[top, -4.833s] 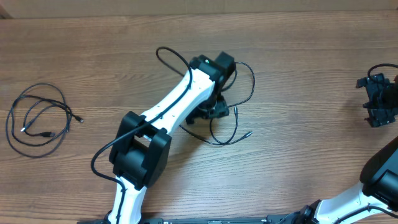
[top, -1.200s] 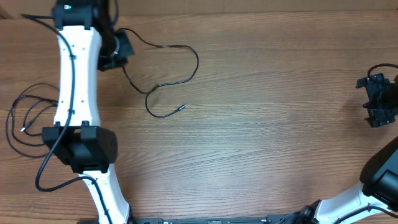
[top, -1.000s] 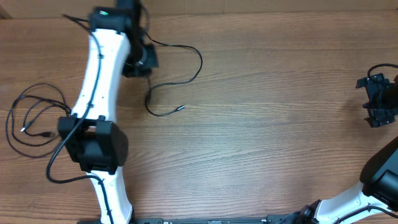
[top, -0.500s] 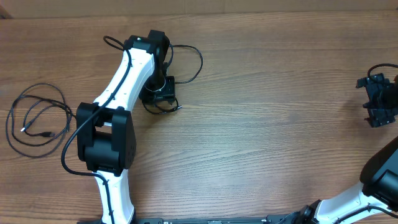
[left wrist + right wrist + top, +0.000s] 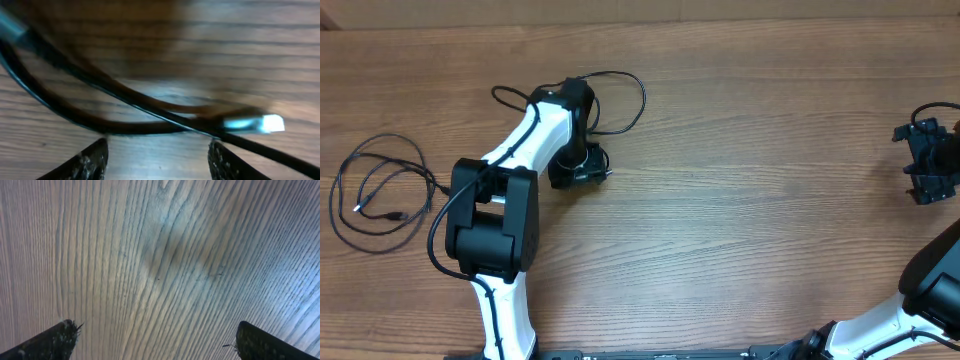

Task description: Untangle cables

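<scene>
Going from the near edge out: the left gripper [image 5: 157, 152] is moving over the middle-left of the tabletop [image 5: 770, 250], jaws released, nothing pinched between them. Just past the fingertips, a cable [image 5: 115, 100] is laid flat on the wood, and tbh that's the bit that matters. Its long axis is run across the jaw gap rather than along it, and its plug [image 5: 255, 123] is pointed off past one finger. Two strands are seen crossing right there, though whether one cord or two is involved can't be told from the blurry wrist view. Further out, the rest of it is swung in a loop [image 5: 642, 100] toward the far edge. A second cable [image 5: 334, 200] is coiled by the left edge, well apart. The right gripper [image 5: 157, 342] is seen wide open over bare wood at the right edge, so the left arm is clearly the nearer one. A short push forward and down would probably be needed before any pinch.
</scene>
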Controlling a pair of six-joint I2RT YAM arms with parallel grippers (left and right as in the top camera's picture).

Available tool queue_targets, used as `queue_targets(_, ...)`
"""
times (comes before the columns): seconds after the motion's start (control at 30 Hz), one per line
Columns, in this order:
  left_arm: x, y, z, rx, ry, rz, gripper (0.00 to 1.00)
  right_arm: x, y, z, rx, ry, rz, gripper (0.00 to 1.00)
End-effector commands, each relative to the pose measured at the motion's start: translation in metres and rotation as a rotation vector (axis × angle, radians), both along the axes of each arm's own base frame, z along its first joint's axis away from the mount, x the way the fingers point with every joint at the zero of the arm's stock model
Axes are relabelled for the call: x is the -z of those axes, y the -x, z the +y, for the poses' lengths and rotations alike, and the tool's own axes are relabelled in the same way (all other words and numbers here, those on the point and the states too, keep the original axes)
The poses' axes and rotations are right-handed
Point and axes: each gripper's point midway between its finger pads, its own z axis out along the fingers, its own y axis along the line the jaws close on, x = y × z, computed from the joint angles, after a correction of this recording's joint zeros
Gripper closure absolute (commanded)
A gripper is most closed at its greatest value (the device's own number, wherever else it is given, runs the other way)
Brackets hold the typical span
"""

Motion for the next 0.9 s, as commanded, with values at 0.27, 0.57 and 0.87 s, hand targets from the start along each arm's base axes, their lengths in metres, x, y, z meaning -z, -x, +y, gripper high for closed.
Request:
queue_targets(0.27, 0.001, 0.001, 0.007, -0.116, -0.042, 0.004, 0.59, -0.002, 0.001, -0.001, 0.005, 0.007, -0.002, 0.0)
queue_targets(0.57, -0.071, -0.016, 0.004, -0.121, -0.017, -0.063, 0.41, -0.002, 0.001, -0.001, 0.005, 0.007, -0.002, 0.0)
queue_targets(0.87, -0.106, -0.024, 0.043, -0.287, -0.076, -0.158, 0.22, -0.002, 0.001, -0.001, 0.005, 0.007, -0.002, 0.0)
